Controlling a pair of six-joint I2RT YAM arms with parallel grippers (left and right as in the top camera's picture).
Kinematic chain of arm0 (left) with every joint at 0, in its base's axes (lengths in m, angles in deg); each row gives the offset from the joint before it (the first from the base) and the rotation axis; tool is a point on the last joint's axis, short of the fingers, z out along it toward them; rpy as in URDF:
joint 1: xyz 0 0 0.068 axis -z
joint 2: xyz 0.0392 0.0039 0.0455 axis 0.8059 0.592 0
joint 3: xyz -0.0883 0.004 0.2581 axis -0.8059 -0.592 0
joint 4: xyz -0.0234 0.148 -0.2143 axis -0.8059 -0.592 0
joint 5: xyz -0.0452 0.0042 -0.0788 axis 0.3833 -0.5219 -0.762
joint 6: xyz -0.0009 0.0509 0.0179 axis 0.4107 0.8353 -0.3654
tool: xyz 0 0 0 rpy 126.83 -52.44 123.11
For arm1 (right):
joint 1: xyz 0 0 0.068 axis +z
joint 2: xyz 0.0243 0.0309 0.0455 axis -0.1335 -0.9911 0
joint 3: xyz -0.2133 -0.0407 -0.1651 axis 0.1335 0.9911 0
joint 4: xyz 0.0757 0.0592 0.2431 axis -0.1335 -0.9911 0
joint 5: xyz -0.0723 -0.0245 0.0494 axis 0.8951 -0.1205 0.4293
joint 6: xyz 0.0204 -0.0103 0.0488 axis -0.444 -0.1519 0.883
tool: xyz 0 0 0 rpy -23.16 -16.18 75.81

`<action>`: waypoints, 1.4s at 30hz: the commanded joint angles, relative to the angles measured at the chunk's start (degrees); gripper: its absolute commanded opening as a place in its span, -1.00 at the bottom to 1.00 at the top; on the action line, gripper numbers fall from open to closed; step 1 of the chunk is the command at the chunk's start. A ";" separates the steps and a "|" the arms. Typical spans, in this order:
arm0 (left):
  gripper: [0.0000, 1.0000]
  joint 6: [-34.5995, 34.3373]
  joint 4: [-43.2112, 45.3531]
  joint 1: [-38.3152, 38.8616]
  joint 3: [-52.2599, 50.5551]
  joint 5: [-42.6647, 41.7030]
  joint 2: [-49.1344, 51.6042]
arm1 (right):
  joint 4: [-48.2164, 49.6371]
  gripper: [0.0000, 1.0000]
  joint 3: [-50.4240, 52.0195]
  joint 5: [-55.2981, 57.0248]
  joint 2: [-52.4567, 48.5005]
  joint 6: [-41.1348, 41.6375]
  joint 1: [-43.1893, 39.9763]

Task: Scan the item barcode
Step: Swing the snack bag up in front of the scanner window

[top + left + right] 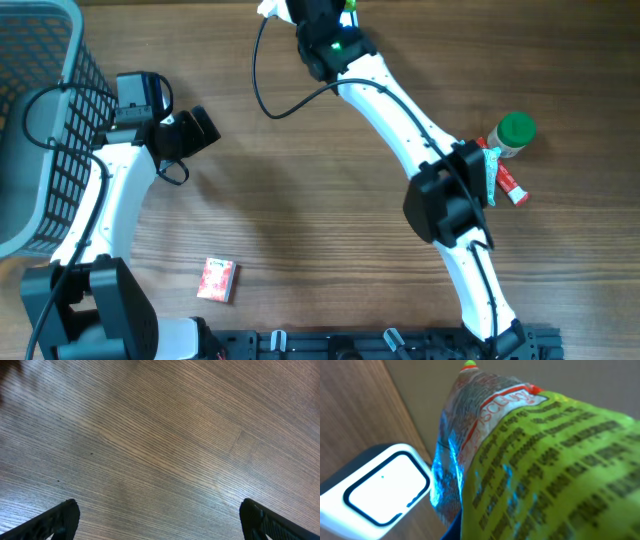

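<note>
As my right pincer clamps the green packet, it hangs beside the white scanner at top centre
My left pincer stands wide apart over the table, upper left

Widest lane: bare table mid-way between the two arms. Left edge is blocked by the wire basket, just beside the left arm. Left gripper, jaws wide, hangs over plain wood. Small red box sits near the front edge. Right arm cuts diagonally across the right half, with a green-capped bottle and red tube just beside its elbow. Far edge is tight: white scanner, green packet just beside it.
</note>
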 commanded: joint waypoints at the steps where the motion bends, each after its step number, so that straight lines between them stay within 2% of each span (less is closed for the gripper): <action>1: 1.00 0.31 0.02 -0.22 0.15 0.13 0.17 | 2.10 -0.91 0.11 2.67 -2.78 -1.75 -0.20; 20: 1.00 0.28 0.02 -0.22 0.15 0.13 0.17 | 2.29 -0.91 2.58 3.34 -4.59 -0.48 -1.14; 24: 1.00 0.28 0.02 -0.22 0.15 0.11 0.17 | 4.48 -0.91 2.58 5.92 -1.88 1.31 -1.14; 28: 1.00 0.31 0.02 -0.22 0.15 0.13 0.17 | 2.51 -0.91 2.56 6.08 2.99 4.85 -1.16; 32: 1.00 0.28 0.02 -0.22 0.15 0.13 0.17 | -6.97 -0.91 2.58 5.97 9.16 13.22 -1.16; 36: 1.00 0.31 0.02 -0.22 0.15 0.13 0.17 | -22.64 -0.91 2.56 2.97 15.13 24.94 -1.25; 39: 1.00 0.28 0.02 -0.22 0.15 0.13 0.17 | -37.75 -0.91 2.56 -5.31 19.30 33.86 -1.79; 42: 1.00 0.28 0.02 -0.22 0.15 0.13 0.17 | -51.67 -0.91 2.58 -15.39 21.66 39.45 -3.45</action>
